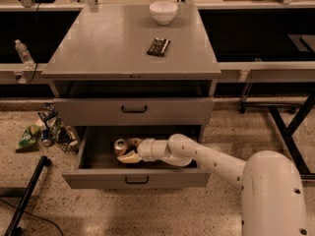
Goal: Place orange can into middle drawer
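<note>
End effector (127, 150) sits inside the open middle drawer (162, 178), jaws open beside the orange can (120, 144).

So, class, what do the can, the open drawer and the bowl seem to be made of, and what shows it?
The can: thin metal, probably aluminium; silvery top rim, orange-tan printed side. The drawer: likely painted sheet metal; flat matt grey, thin walls. The bowl: perhaps glazed ceramic or plastic; smooth glossy white. The gripper is inside the drawer, at the can.
</note>
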`<action>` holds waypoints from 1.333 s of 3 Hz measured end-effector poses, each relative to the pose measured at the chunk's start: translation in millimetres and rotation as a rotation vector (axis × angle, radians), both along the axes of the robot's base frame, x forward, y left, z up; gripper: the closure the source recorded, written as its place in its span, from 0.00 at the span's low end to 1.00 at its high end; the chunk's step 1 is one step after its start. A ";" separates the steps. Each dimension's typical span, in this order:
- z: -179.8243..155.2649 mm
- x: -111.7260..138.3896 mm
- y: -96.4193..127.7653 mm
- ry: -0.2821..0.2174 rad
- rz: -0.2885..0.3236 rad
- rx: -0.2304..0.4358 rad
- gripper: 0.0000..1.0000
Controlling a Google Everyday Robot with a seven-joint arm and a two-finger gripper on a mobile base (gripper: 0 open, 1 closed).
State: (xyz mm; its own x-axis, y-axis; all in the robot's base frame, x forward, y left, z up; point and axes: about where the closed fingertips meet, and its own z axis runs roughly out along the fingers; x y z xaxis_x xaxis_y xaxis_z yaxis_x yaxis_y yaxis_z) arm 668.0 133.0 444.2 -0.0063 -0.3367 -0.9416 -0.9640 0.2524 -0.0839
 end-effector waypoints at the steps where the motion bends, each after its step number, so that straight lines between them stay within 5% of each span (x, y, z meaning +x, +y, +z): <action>1: 12.2 2.4 -7.4 -0.008 -0.032 0.044 0.23; 2: 31.3 -2.3 -28.3 0.007 -0.079 0.062 0.15; 3: 62.7 -24.0 -63.9 0.049 -0.143 0.094 0.23; 4: 85.9 -54.7 -98.9 0.073 -0.142 0.132 0.46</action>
State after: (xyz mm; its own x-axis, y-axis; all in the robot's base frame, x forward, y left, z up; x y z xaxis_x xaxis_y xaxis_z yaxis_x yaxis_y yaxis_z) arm 613.4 34.1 530.1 -0.1145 -0.2011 -0.9729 -0.9203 0.3903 0.0276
